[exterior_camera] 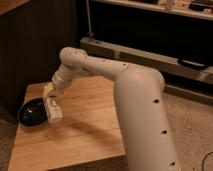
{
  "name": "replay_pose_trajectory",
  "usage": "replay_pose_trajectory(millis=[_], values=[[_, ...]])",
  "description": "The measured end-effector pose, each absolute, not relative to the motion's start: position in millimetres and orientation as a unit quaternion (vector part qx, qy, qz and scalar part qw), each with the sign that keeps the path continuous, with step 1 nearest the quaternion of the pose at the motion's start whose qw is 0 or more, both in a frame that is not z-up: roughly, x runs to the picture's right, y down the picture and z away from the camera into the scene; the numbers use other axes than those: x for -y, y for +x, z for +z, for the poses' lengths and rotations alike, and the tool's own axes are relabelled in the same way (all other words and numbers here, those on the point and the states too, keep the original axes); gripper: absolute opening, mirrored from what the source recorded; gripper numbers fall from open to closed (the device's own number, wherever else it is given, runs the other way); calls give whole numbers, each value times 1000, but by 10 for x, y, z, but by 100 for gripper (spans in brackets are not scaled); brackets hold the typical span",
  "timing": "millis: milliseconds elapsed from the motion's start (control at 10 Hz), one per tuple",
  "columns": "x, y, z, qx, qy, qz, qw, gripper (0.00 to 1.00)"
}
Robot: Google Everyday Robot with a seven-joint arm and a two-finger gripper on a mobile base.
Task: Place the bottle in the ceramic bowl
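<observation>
Hanging above the wooden surface [85,125], the hand [51,97] grips the bottle [53,110], whose long axis points steeply downward from the fingers, tilted slightly. The ceramic bowl [31,112] sits just beside the bottle's lower end, on the side away from the arm [125,85], close to the surface's left edge. Only a short sideways carry seems needed; open room lies all around, though the bowl's rim is near the drop-off.

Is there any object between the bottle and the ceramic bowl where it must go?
Nothing visible stands between them. The end effector holds the bottle above the wooden table, right beside the ceramic bowl, at the bowl's right rim. The bowl looks empty.
</observation>
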State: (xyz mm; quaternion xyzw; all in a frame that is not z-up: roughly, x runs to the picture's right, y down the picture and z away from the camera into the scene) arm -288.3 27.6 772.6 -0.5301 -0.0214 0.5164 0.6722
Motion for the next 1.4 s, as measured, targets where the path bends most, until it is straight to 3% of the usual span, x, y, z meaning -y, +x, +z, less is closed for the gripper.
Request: replay_pose_trajectory(millis=[700, 900, 1400], values=[[-260, -3674, 7877, 53, -544, 457, 702, 2], [-248, -3751, 7939, 89, -503, 468, 721, 20], [-126, -3985, 8135, 9, -497, 563, 661, 71]])
